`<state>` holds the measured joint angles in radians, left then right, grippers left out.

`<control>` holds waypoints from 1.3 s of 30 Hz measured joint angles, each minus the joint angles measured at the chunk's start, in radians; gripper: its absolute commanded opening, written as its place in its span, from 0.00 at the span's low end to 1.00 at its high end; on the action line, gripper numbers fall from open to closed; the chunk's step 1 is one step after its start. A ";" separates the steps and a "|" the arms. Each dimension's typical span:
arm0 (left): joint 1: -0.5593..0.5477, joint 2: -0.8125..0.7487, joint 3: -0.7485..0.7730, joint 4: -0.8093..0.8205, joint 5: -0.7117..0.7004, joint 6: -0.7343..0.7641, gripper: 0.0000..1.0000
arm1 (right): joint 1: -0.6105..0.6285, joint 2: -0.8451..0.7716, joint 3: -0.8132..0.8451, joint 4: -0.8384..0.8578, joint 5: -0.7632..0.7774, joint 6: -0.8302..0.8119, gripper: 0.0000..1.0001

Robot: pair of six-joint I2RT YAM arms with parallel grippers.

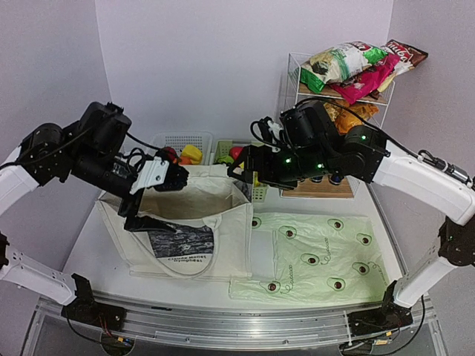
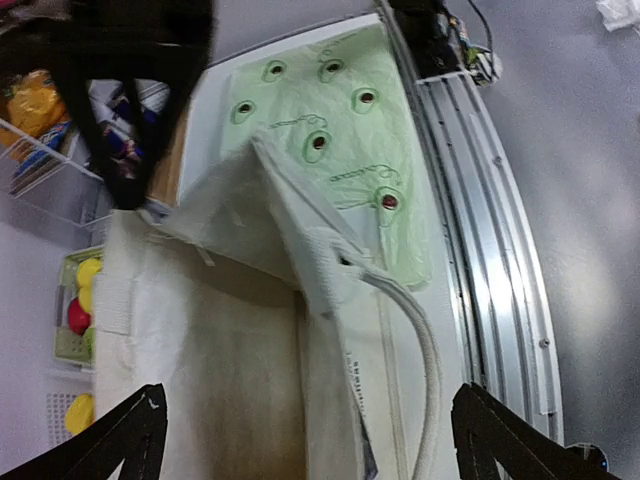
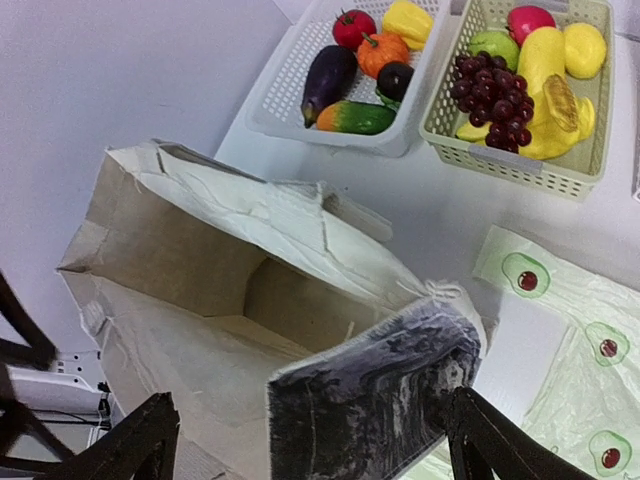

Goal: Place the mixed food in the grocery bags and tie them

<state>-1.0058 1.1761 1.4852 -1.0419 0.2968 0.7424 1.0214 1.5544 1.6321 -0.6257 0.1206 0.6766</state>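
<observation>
The left gripper [image 2: 310, 425] and right gripper [image 3: 310, 420] both gape empty over the open canvas tote [image 1: 194, 222]. The lettering under its print reads "Claude Monet Nymphéas". The avocado bag [image 1: 319, 256] lies flat beside it.

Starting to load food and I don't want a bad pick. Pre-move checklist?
1. Tote mouth open: ok.
2. Tote inside free of food: ok, per the right wrist view.
3. Left pincer open, holding nothing: ok.
4. Right pincer open, holding nothing: ok.
5. Plastic bag opened for loading: not ok, it lies flat.
6. Grapes within reach in basket: cannot tell.
</observation>
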 measured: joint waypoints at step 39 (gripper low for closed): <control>0.449 0.533 0.299 -0.195 0.035 0.276 0.00 | -0.446 0.004 0.321 -0.335 -0.191 -0.139 0.98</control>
<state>-0.5564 1.7089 1.7844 -1.2370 0.3322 1.0186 0.5750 1.5588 1.9536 -0.9611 -0.0703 0.5380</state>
